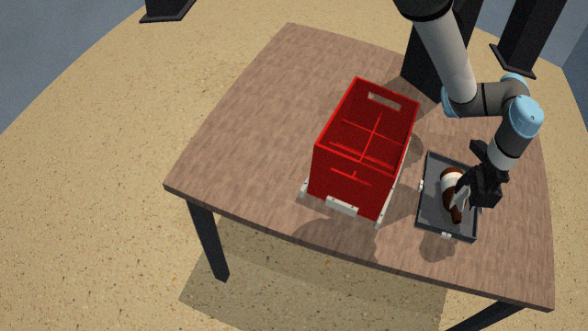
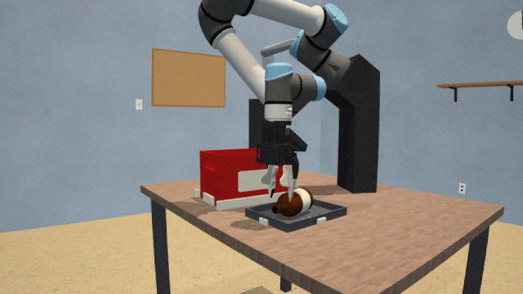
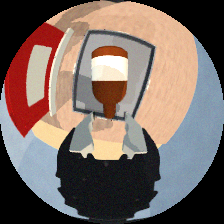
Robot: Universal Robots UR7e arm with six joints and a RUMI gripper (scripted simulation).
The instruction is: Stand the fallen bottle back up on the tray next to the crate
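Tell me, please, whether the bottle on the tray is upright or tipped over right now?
Tipped over. The brown bottle lies on its side in the grey tray, neck toward the tray's near end, with the gripper part-open above it.

Even bright light, soft shadows under table (image 1: 285,83), fisheye-warped edges.

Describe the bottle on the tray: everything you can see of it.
The bottle is dark brown and glossy like glass, with a broad white label band around its body and a short narrow neck. It lies on its side inside the shallow grey tray, resting on the tray floor, base toward the table's back edge and neck toward the front edge. The gripper is poised just above its shoulder, fingers partly open and straddling it without clamping. It sits apart from the red crate. No cap can be made out.
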